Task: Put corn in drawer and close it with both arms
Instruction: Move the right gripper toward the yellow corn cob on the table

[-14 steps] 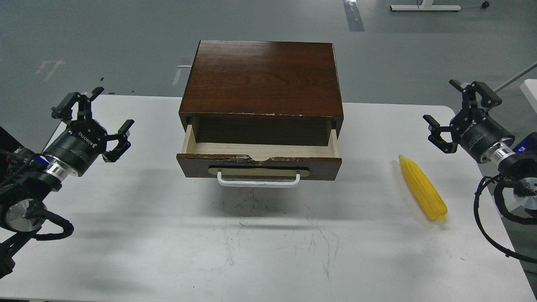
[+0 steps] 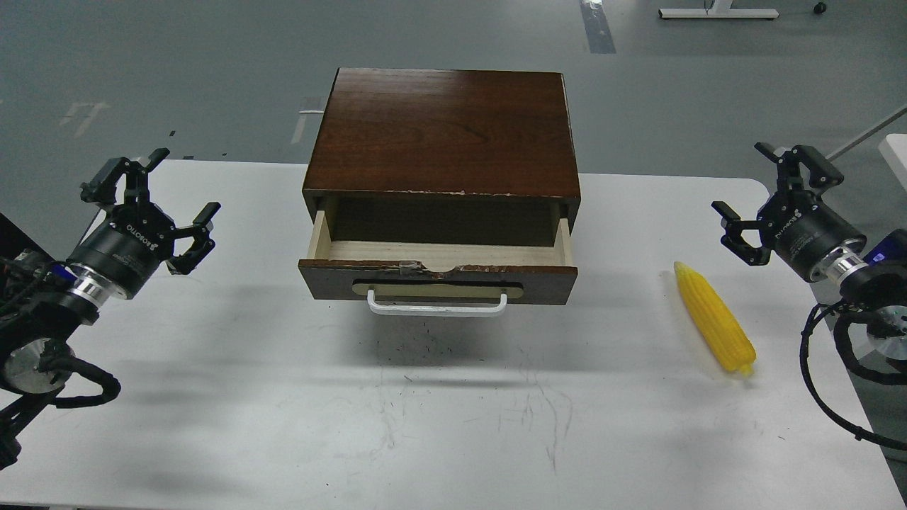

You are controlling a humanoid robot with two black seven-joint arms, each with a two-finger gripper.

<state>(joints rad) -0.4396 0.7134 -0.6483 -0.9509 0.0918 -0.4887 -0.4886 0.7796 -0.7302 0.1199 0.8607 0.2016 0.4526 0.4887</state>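
Note:
The yellow corn [image 2: 714, 319] lies on the white table [image 2: 453, 425] at the right, its stubby end toward me. The drawer [image 2: 438, 282] of the dark brown cabinet [image 2: 443, 131] stands pulled open, its pale wood inside empty, its white bar handle [image 2: 437, 305] facing me. My right gripper [image 2: 758, 191] is open and empty, above the table just behind and right of the corn. My left gripper [image 2: 157, 190] is open and empty, at the table's left, well left of the drawer.
The cabinet sits at the table's back middle. Grey floor lies beyond the table, with a white stand base [image 2: 717, 12] at the far top right. Black cables [image 2: 825, 368] hang by my right arm.

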